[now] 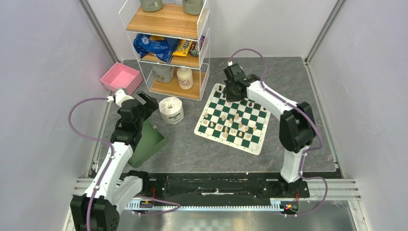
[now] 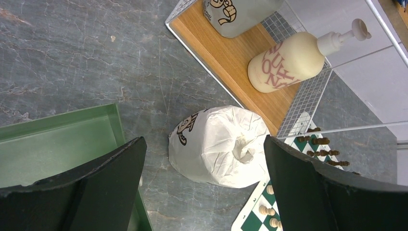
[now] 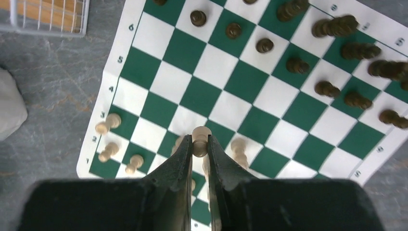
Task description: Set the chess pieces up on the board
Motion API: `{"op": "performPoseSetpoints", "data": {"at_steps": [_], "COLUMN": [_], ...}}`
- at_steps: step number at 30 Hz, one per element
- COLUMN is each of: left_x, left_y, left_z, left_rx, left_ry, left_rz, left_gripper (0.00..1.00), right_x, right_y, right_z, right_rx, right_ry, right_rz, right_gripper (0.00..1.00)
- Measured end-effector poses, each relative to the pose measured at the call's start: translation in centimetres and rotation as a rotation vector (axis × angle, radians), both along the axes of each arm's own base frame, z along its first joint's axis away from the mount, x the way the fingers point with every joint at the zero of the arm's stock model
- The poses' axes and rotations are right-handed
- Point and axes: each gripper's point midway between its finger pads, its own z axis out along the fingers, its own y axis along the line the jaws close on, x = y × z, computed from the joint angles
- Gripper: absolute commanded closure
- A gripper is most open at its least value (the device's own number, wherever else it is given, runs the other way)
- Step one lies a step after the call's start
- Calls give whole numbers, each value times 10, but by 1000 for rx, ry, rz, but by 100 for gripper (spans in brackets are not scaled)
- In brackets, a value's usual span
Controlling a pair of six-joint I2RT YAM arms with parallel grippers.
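The green and white board (image 1: pixel 251 141) lies right of centre. Cream chess pieces (image 1: pixel 226 127) stand on its near rows. My right gripper (image 1: pixel 234 90) hovers over the board's far side, shut on a cream piece (image 3: pixel 200 138) held above the squares. In the right wrist view, dark brown pieces (image 3: pixel 327 89) fill the upper right of the board (image 3: pixel 216 65) and cream pieces (image 3: pixel 108 122) stand at the lower left. My left gripper (image 1: pixel 148 102) is open and empty, above the floor between the green bin and the toilet roll. A board corner (image 2: pixel 250 224) shows in its view.
A green bin (image 1: pixel 146 139) lies under the left arm. A wrapped toilet roll (image 1: pixel 171 109) stands between bin and board, also in the left wrist view (image 2: pixel 221 144). A wire shelf rack (image 1: pixel 168 48) with bottles and a pink box (image 1: pixel 120 77) stand at the back.
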Motion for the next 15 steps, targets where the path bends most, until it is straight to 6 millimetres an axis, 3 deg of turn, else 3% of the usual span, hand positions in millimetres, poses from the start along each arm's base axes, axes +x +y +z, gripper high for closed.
{"op": "performPoseSetpoints", "data": {"at_steps": [7, 15], "left_x": [-2, -3], "left_y": [0, 2], "left_z": [4, 6], "left_rx": [-2, -2], "left_ry": [-13, -18], "left_rz": [1, 5], "left_gripper": [0, 0], "right_x": [-47, -129], "right_y": [-30, -79], "right_z": [25, 14], "right_rx": [8, -1], "right_ry": [-33, 6], "right_rz": [-17, -86], "right_gripper": [82, 81]}}
